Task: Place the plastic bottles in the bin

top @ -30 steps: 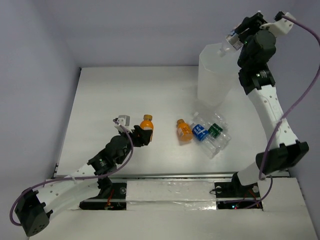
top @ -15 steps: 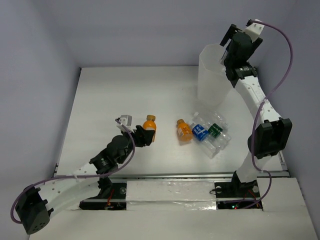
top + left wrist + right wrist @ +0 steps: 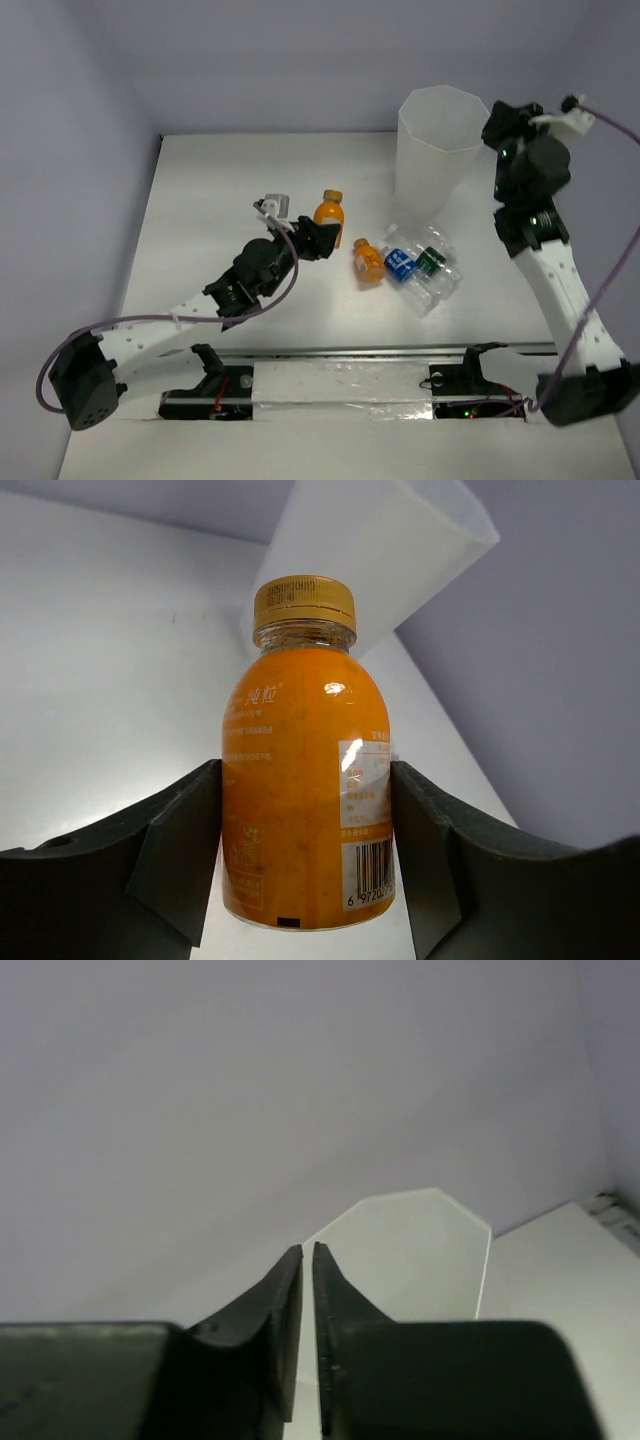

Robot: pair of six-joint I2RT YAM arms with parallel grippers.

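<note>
Left wrist view: the orange bottle [image 3: 300,740] was gripped at mid-body by the left end effector [image 3: 316,238], presumably for carrying to the bin [image 3: 440,140] at two o'clock. The right end effector [image 3: 308,1270] was closed, empty, beside it.

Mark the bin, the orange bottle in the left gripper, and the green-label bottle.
bin [image 3: 428,160]: top external view, on its translucent side wall.
held orange bottle [image 3: 300,780]: left wrist view, on the middle of its body.
green-label bottle [image 3: 431,262]: top external view, on its green label.
</note>
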